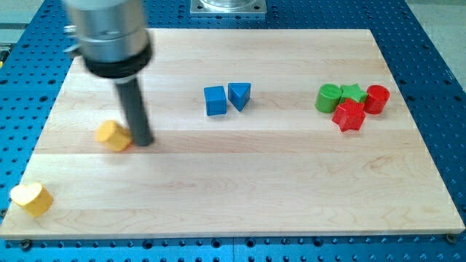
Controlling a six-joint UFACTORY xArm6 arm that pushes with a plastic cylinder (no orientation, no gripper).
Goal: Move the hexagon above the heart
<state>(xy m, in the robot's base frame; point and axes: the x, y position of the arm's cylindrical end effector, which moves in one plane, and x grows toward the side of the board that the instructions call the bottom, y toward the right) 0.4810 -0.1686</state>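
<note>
A yellow hexagon [113, 135] lies on the wooden board at the view's left. A yellow heart [31, 198] lies near the board's bottom-left corner, well below and left of the hexagon. My tip [144, 141] rests on the board just right of the hexagon, touching or almost touching its right side. The rod rises from the tip to a grey cylinder at the view's top left.
A blue cube [215, 100] and a blue triangle [239, 95] sit side by side at the upper middle. At the right, a green cylinder [328, 97], green star [354, 92], red cylinder [377, 99] and red star [349, 116] cluster together.
</note>
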